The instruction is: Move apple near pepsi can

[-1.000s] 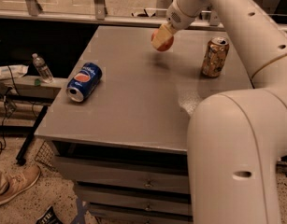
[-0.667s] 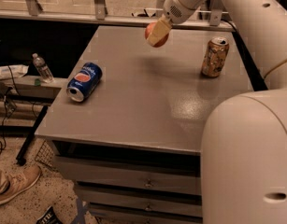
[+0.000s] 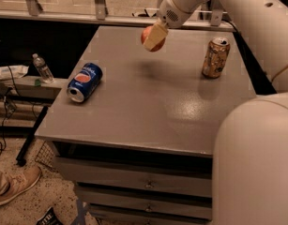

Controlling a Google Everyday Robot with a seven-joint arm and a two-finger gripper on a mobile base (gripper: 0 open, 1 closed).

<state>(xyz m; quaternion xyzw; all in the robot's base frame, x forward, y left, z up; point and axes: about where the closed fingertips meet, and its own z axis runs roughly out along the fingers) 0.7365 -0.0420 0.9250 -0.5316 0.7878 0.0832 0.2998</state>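
My gripper (image 3: pixel 154 39) is shut on the red apple (image 3: pixel 147 36) and holds it in the air above the far middle of the grey table (image 3: pixel 148 102); one pale finger (image 3: pixel 155 35) covers most of the apple's front. The apple's shadow lies on the table below it. The blue pepsi can (image 3: pixel 85 82) lies on its side near the table's left edge, its silver end toward the front left. The apple is up and to the right of the can, well apart from it.
A gold-brown can (image 3: pixel 215 57) stands upright at the table's right side. A small clear water bottle (image 3: pixel 41 68) stands on a low shelf left of the table. My white arm fills the right side. Drawers sit under the tabletop.
The gripper has carried the apple to the left and a little higher, away from the gold-brown can and toward the pepsi can's side. Both cans have stayed put.
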